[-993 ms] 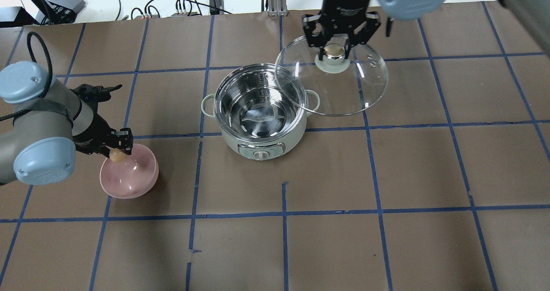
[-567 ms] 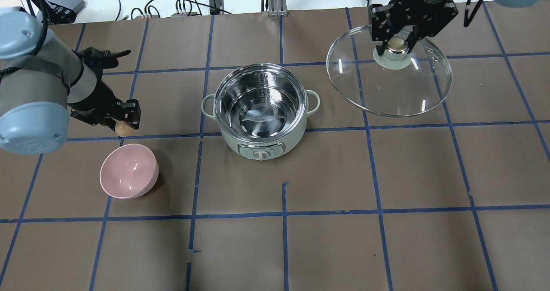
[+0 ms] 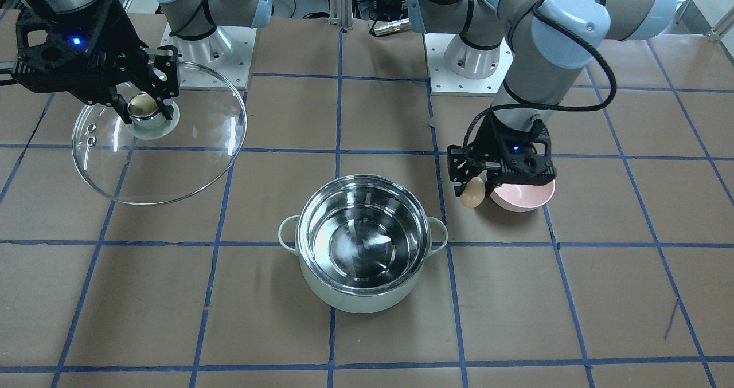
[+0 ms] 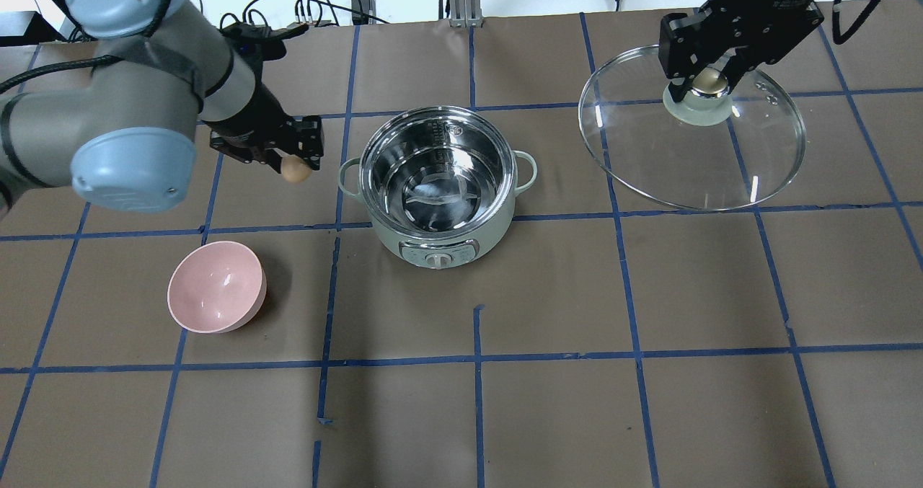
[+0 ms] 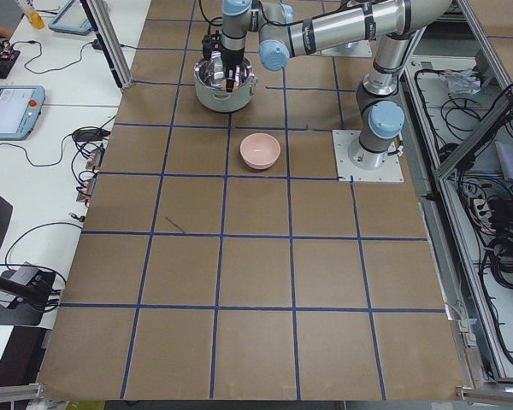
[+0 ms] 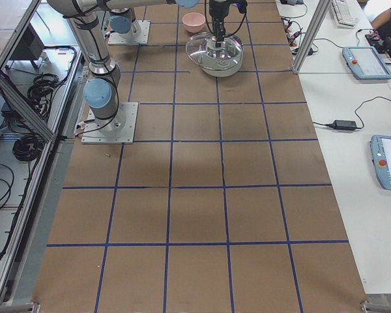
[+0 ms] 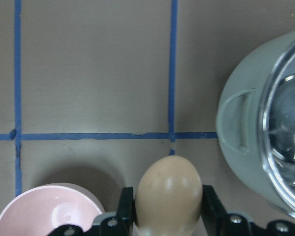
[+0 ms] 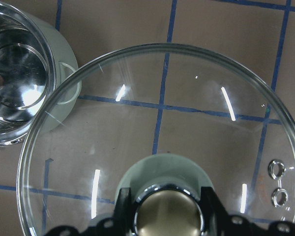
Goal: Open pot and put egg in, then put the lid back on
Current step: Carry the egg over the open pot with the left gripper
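Observation:
The mint-green pot (image 4: 437,185) stands open at the table's middle, its steel inside empty; it also shows in the front view (image 3: 363,245). My left gripper (image 4: 292,165) is shut on the brown egg (image 4: 293,172) and holds it in the air just left of the pot's left handle; the egg shows in the front view (image 3: 473,194) and the left wrist view (image 7: 168,194). My right gripper (image 4: 707,77) is shut on the knob of the glass lid (image 4: 692,149), held above the table to the right of the pot; the lid fills the right wrist view (image 8: 162,142).
An empty pink bowl (image 4: 215,295) sits on the table at the front left of the pot. Cables and power bricks (image 4: 303,5) lie along the far edge. Blue tape lines mark a grid on the brown table cover.
My left gripper has lifted the egg out of the pink bowl and carried it away and rightward to the pot's left side. My right gripper has carried the lid further right, off the pot.

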